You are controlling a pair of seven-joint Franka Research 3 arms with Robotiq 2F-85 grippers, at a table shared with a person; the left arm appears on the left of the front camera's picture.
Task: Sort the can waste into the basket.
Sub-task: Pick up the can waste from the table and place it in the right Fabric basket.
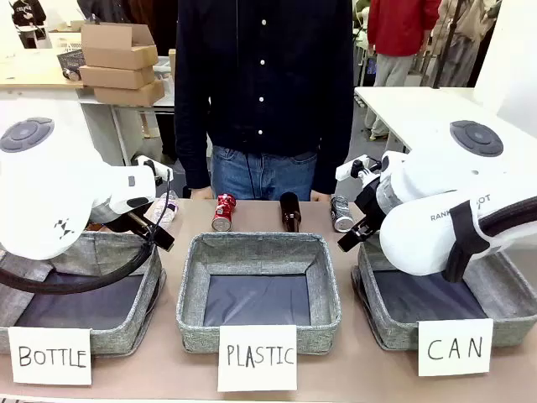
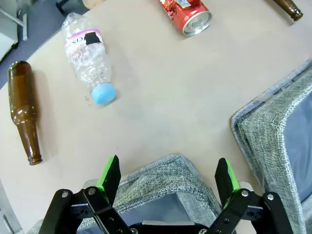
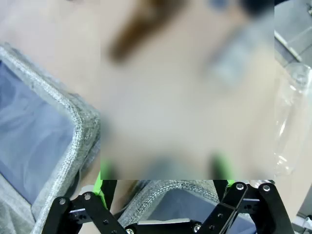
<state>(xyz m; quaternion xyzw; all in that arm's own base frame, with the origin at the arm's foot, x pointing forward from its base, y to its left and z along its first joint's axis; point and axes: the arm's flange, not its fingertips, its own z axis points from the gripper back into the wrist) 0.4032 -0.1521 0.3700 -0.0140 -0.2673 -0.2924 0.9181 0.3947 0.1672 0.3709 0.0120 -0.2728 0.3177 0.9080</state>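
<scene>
Beige tabletop (image 1: 352,374), shared with a person (image 1: 262,92) standing at its far edge. Along the near edge, from left to right, sit a "BOTTLE" bin (image 1: 117,336), a "PLASTIC" bin (image 1: 195,332) and the basket (image 1: 388,329) carded "CAN", which lies under the right arm. Both cans lie on their sides beyond the bins.

From the basket, the silvery-grey can (image 1: 341,213) is at about 11 o'clock, its long axis running roughly 12 to 6 o'clock. It is near the right gripper (image 3: 163,170), whose fingers stand spread and hold nothing, though their tips are blurred. The red can (image 1: 222,211) lies farther off, at about 10 o'clock from the basket, past a brown bottle (image 1: 289,210).

Over a corner of the "BOTTLE" bin hovers the left gripper (image 2: 167,175), fingers wide apart and empty. From them the red can is between 12 and 1 o'clock, its silver top turned roughly their way.

By position, the right arm looks better placed for the silvery-grey can, and the left arm is nearer the red can.
</scene>
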